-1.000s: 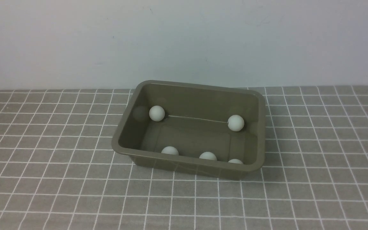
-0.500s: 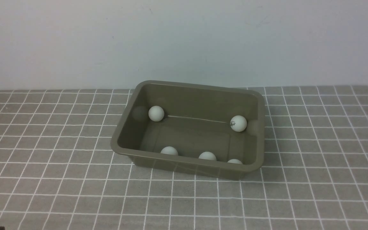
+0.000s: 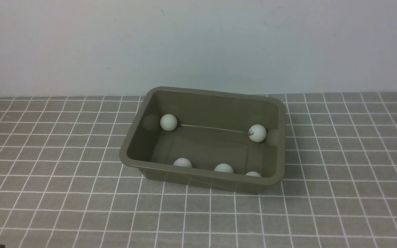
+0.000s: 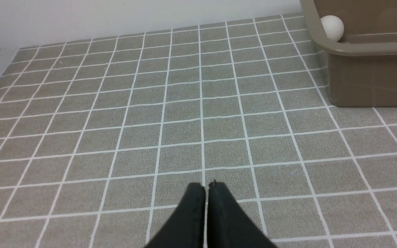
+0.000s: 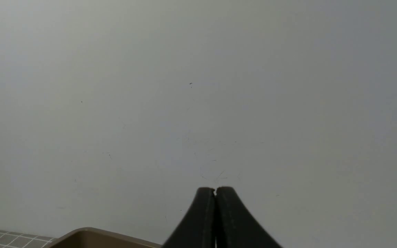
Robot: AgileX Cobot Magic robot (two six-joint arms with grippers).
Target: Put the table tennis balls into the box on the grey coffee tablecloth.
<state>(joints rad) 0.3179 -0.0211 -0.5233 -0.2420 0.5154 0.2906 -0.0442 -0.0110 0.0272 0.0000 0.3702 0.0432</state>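
1. So, all five table tennis balls were seen inside the box (image 3: pixel 203 103), which sat on the grey coffee tablecloth (image 3: pixel 47 199): one at the far left corner (image 3: pixel 168 122), one at the far right (image 3: pixel 257 133), and three along the near wall (image 3: pixel 182 162) (image 3: pixel 223 168) (image 3: pixel 253 174), half hidden by the rim.
2. No ball was spotted loose on the cloth, so the job was judged pretty much done.
3. The left gripper (image 4: pixel 206 187) was pressed closed with nothing in it, low over bare cloth; the box lay ahead of it and off toward the robot's right, well apart.
4. The right gripper (image 5: pixel 215 191) was closed and empty too, aimed at the wall (image 5: pixel 198 86) with the box rim just below.
5. Neither arm was judged to need a reach; the left was nearer the cloth.
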